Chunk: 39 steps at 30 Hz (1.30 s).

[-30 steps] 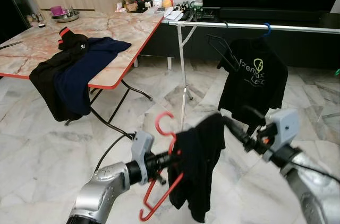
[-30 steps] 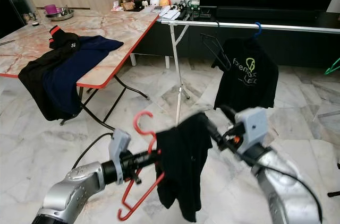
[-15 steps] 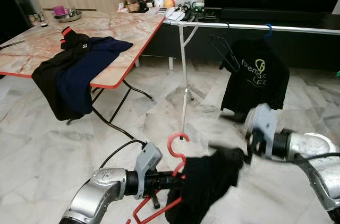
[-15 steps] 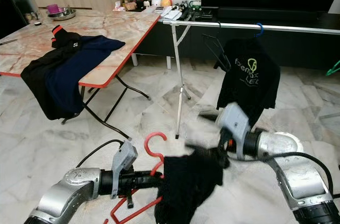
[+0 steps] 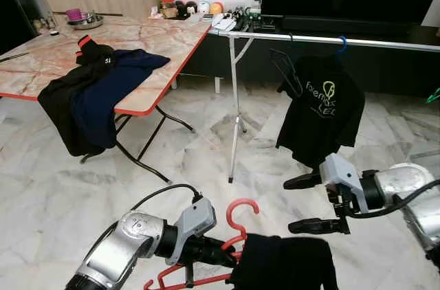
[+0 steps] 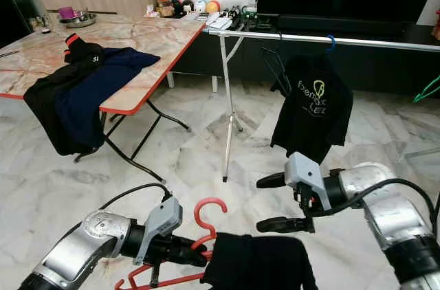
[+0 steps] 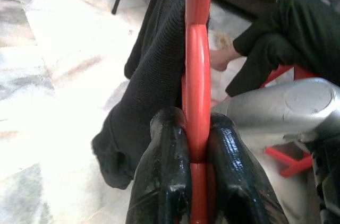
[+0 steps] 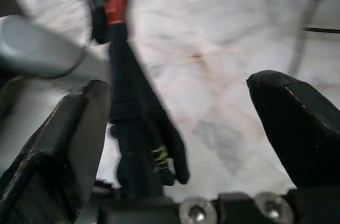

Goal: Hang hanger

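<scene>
Left wrist view: fingers (image 7: 159, 181) clamp red hanger (image 7: 197, 75).

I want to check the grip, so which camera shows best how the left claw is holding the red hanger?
The left wrist view: both fingers press the red hanger between them, close up. The eye views show the left claw low down, the hanger's hook above it and the black garment draped over it.
</scene>
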Available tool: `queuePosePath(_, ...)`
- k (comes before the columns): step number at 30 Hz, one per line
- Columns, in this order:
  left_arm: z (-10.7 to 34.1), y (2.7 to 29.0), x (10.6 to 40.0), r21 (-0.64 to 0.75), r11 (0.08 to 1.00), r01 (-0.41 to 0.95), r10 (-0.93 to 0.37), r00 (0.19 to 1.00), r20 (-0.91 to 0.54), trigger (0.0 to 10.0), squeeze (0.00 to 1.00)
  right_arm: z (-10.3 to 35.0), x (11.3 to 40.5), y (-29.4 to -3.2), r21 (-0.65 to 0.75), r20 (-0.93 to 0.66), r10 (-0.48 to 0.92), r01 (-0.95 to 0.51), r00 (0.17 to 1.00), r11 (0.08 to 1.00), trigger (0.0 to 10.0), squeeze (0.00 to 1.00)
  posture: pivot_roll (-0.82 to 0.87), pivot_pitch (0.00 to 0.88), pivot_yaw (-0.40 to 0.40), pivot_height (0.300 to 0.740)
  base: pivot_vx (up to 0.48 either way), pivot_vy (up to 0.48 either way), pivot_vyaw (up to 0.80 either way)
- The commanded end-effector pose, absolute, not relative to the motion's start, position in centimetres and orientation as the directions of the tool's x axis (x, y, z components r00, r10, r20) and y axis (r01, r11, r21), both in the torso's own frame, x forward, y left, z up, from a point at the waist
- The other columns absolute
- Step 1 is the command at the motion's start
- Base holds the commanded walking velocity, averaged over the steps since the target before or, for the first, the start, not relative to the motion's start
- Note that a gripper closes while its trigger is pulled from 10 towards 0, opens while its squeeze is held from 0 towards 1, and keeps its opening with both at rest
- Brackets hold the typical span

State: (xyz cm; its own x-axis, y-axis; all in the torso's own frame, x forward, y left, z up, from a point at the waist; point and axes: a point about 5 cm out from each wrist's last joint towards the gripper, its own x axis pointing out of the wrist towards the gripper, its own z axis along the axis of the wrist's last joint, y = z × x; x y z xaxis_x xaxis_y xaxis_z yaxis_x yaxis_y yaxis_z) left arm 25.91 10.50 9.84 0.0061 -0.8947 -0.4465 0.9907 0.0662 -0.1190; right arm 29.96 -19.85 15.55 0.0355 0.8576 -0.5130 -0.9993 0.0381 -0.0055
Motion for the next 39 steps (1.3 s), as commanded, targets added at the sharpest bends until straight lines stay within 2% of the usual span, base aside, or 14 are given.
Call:
queuePosePath(1,10.8,10.2,26.1,-0.067,0.018,0.998,-0.895,-0.014,-0.445,10.0,0.00,15.5,30.0,-19.3,0.000,-0.526,0.850,-1.000,-0.012,-0.014,10.0,0.60,0.04,0.027,-0.017,0.740,0.000,0.000,0.00)
queuePosePath(2,10.8,10.1,26.1,-0.067,0.011,0.998,-0.894,-0.020,-0.447,10.0,0.00,15.3,30.0,-19.1,-0.001,-0.530,0.848,-0.999,-0.027,-0.033,10.0,0.00,0.04,0.025,-0.017,0.740,0.000,0.000,0.00)
queuePosePath(10,11.2,9.5,26.4,-0.042,-0.003,0.999,-0.898,-0.021,-0.439,10.0,0.00,12.5,29.5,-17.6,0.055,-0.572,0.810,-0.991,-0.132,-0.122,10.0,0.00,0.05,0.015,-0.025,0.740,0.000,0.000,0.00)
queuePosePath(28,11.1,8.8,26.2,-0.041,-0.008,0.999,-0.902,-0.025,-0.432,10.0,0.00,9.5,30.0,-16.6,0.087,-0.549,0.831,-0.995,-0.089,-0.049,10.0,0.00,0.07,0.000,-0.042,0.740,0.000,0.000,0.00)
queuePosePath(29,11.1,8.8,26.2,-0.042,-0.004,0.999,-0.902,-0.022,-0.431,10.0,0.00,9.4,30.1,-16.4,0.093,-0.540,0.837,-0.995,-0.087,-0.044,7.5,0.00,0.07,0.000,-0.042,0.740,0.000,0.000,0.00)
queuePosePath(31,11.1,8.8,26.3,-0.043,-0.002,0.999,-0.903,-0.020,-0.429,10.0,0.00,9.4,30.2,-16.4,0.099,-0.536,0.840,-0.994,-0.088,-0.041,0.0,0.00,0.08,0.005,-0.045,0.740,0.000,0.000,0.00)
queuePosePath(39,11.1,8.8,26.4,-0.043,0.005,0.999,-0.904,-0.014,-0.427,10.0,0.00,9.0,30.3,-16.5,0.103,-0.559,0.824,-0.994,-0.091,-0.040,0.0,0.00,0.07,0.015,-0.047,0.740,0.000,0.000,0.00)
